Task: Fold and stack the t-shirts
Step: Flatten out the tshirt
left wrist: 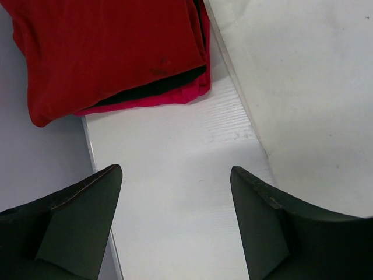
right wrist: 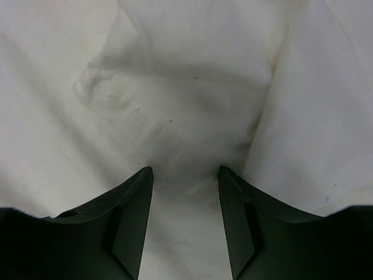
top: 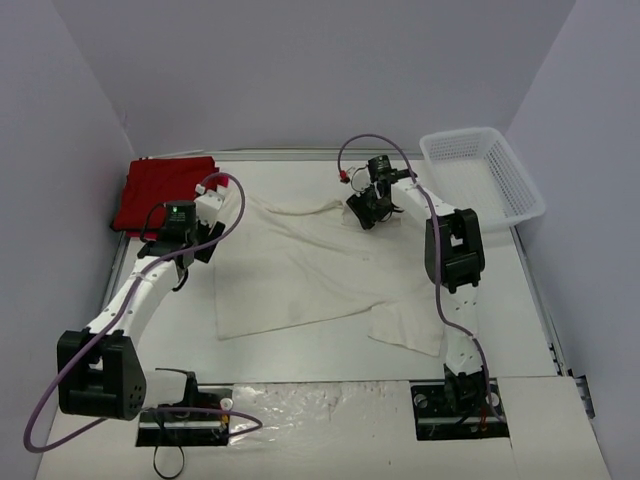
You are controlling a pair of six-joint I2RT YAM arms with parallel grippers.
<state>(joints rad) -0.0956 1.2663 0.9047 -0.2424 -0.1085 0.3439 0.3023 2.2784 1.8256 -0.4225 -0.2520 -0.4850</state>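
**Cream-white t-shirt** (top: 300, 270): spread open across the middle of the counter (top: 330, 350), rumpled, not folded. One short sleeve reaching toward the near right, by the right arm's lower link. Far edge gathered into soft ridges under the right tool. Faint grey marks on the cloth in the right wrist view (too small to tell what they are).

**Red t-shirts** (top: 165, 192): flat folded bundle at the far left corner of the counter, right next to the cream-white t-shirt. In the left wrist view, a dark layer between the red folds along the near edge.

**Left tool** (left wrist: 175, 172): wide apart, nothing between the dark fingers (left wrist: 87, 198). Hovers over bare counter, between the red bundle ahead and the edge of the cream-white cloth to its right. Touches neither.

**Right tool** (right wrist: 185, 172): parted to a middling gap, pointed down at the far edge of the cream-white t-shirt near its collar end. Creased cloth fills the view below and between the fingertips. No pinch visible, though contact between pads and cloth cannot be told.

**White mesh basket** (top: 485, 175): far right corner, beside the right arm, clear of the cloth.
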